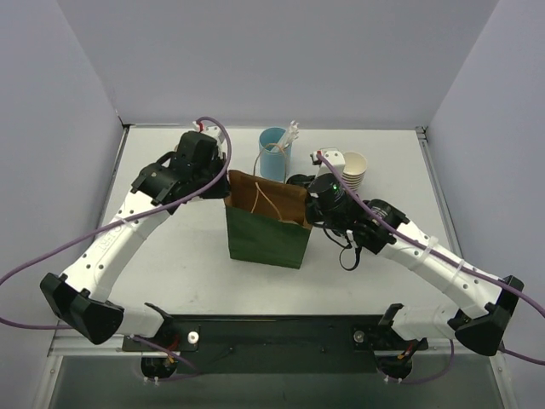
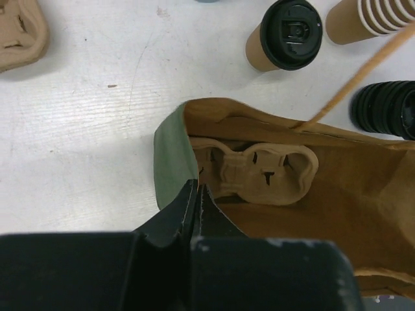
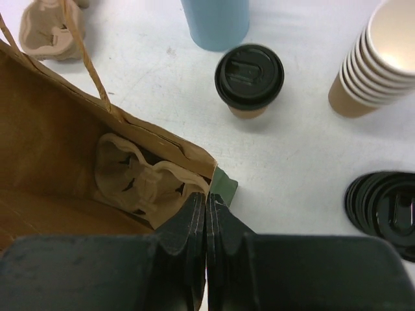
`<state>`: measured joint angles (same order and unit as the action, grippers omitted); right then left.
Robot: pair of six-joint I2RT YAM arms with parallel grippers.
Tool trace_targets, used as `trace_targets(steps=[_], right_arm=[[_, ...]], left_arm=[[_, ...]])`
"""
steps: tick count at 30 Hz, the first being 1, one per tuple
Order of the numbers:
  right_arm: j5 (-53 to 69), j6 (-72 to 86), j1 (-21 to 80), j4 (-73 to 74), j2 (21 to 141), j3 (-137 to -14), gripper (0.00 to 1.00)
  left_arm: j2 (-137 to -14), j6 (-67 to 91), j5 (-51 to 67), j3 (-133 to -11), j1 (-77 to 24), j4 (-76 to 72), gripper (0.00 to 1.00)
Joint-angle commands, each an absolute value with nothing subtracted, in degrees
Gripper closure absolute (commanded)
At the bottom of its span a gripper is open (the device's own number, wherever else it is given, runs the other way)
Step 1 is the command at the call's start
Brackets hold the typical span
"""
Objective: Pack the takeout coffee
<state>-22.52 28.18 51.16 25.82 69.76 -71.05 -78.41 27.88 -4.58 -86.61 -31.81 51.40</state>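
Nearest the left wrist lens is the left tool [image 2: 198, 202], its fingers pressed together on the folded rim of the green bag [image 2: 170, 162] at one corner of the mouth. Down inside the bag lies a pulp cup carrier [image 2: 266, 172]. The takeout coffee [image 2: 285, 37] is outside the bag, upright on the counter [image 2: 97, 116] beyond the bag's far edge. A stack of cream cups [image 2: 373, 19] stands beside it and a pile of black lids [image 2: 389, 110] sits closer to the bag.

In the right wrist view the right tool [image 3: 206, 210] is likewise closed, pinching the rim at the opposite corner (so the mouth is held from both ends). The coffee stands ahead of this tool and a little to its right, near but apart from the bag, lid up, with a light-blue cup [image 3: 216, 23] behind it.

From above, the bag stands mid-counter with the left arm [image 1: 128, 230] and right arm [image 1: 426, 256] reaching to its top corners. The coffee is just behind the bag's far right corner, close by the right tool and partly masked by it. Its long axis is vertical, so it probably has to be lifted over the rim and lowered straight into the carrier. The right arm is the nearer one; the left would have to reach across the bag. Either would first have to release the rim.
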Motion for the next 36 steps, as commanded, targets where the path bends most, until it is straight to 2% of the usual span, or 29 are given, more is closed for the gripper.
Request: trace_targets(steps=[1, 4, 6, 11, 20, 23, 24, 25, 28, 30, 32, 36], right_arm=[[-22.24, 20.05, 53.08, 17.67, 68.3, -75.58, 1.0], [-23.81, 21.97, 56.33, 16.18, 65.93, -72.61, 1.0], [-23.91, 21.45, 58.7, 11.81, 64.0, -65.7, 1.0], [-25.31, 17.32, 60.21, 8.53, 62.58, -59.59, 1.0], [-29.88, 4.84, 58.28, -7.35, 68.9, -66.78, 1.0], [-28.74, -1.82, 58.36, -18.13, 68.82, -62.18, 1.0], [-27.7, -2.72, 58.53, -20.54, 67.34, -60.05, 1.0], [-26.9, -3.07, 58.71, -21.87, 66.63, -58.2, 1.0], [-25.05, 1.47, 58.8, -18.65, 65.04, -54.5, 1.0], [-24.08, 3.16, 58.89, -15.91, 63.82, -52.57, 1.0], [-24.26, 5.09, 58.89, -15.12, 62.85, -51.33, 1.0], [-23.04, 5.01, 58.97, -13.36, 60.65, -49.49, 1.0]], left_arm=[[-70.08, 25.57, -6.85, -92.2, -36.37, 47.11, 1.0], [-62.44, 29.16, -7.03, -82.13, -38.14, 44.66, 1.0], [-58.12, 30.84, -6.51, -71.26, -39.9, 41.94, 1.0], [-47.21, 31.64, -5.36, -58.9, -42.01, 32.26, 1.0], [-51.94, 18.11, -6.15, -66.35, -42.01, 28.03, 1.0], [-50.81, 18.71, -6.07, -63.92, -42.1, 29.53, 1.0], [-49.76, 22.03, -5.19, -62.24, -42.1, 29.88, 0.95], [-47.22, 24.06, -3.36, -59.79, -42.1, 29.36, 0.76], [-42.91, 31.98, 1.48, -53.01, -42.27, 29.35, 0.65], [-41.4, 34.53, 1.15, -51.69, -42.45, 30.58, 0.48], [-39.91, 35.15, 0.44, -52.38, -42.45, 33.91, 0.4], [-38.85, 34.72, -1.85, -55.63, -42.45, 40.06, 0.37]])
